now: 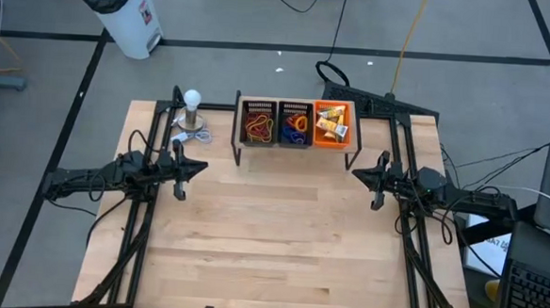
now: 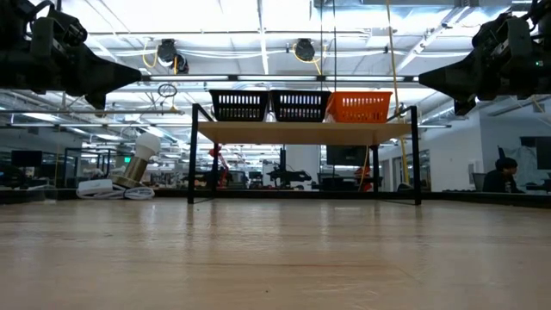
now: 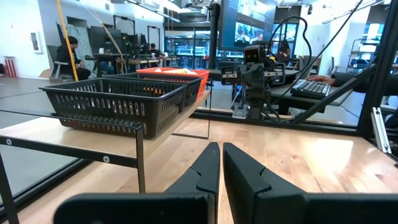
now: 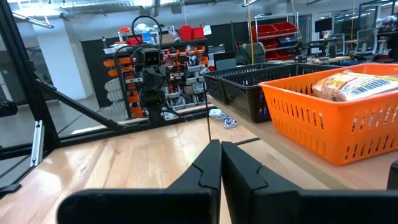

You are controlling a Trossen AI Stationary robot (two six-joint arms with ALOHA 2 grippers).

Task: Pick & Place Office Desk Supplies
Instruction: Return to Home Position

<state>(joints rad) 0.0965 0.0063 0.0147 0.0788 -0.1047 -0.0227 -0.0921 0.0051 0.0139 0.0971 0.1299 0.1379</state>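
Note:
Three baskets stand in a row on a small raised shelf (image 2: 301,132) at the table's far middle. The left black basket (image 1: 258,122) holds red, orange and yellow elastic loops. The middle black basket (image 1: 294,124) holds blue, orange and purple loops. The orange basket (image 1: 332,124) holds yellow packets (image 4: 354,85). My left gripper (image 1: 199,167) hangs shut above the table's left side, pointing level toward the right arm, with nothing between its fingers (image 3: 205,163). My right gripper (image 1: 359,174) hangs shut at the right side, facing it, also holding nothing.
A white ball-topped metal stand (image 1: 192,112) sits left of the shelf at the far left. The shelf rests on thin black legs (image 2: 194,155). Bare wooden table top (image 1: 280,239) lies between the arms and toward the near edge. People sit in the room behind.

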